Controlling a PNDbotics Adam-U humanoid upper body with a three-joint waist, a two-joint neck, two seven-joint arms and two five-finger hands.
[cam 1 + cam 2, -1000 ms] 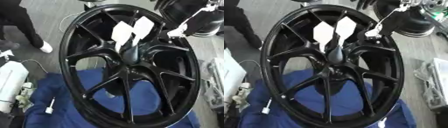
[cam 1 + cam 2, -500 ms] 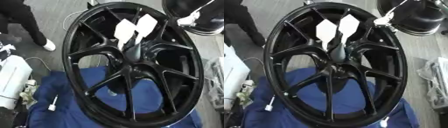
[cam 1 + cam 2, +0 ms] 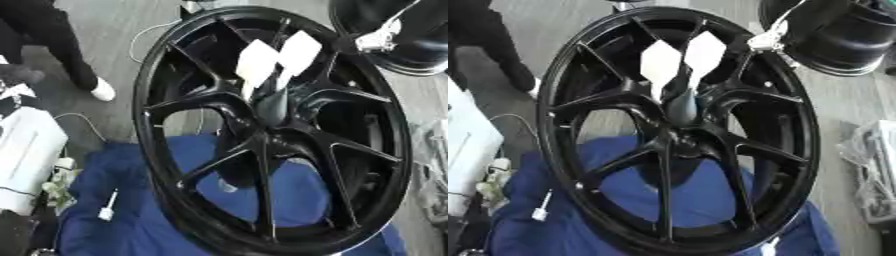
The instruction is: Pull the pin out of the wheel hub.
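Robot hands: right one shows at the top right in both eye views, spread wide open; left one doesn't show, so its grip can't be told. Big black multi-spoke alloy wheel stands tilted on rumpled blue cloth. Two flat white diamond-shaped tags on thin stems stick up just above its dark hub; pin itself can't be made out.

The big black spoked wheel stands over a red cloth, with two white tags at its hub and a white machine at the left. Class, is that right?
Not quite: the cloth under the big black spoked wheel is blue, not red, as the left eye view shows. The two white tags at the hub and the white machine at the left are as stated.
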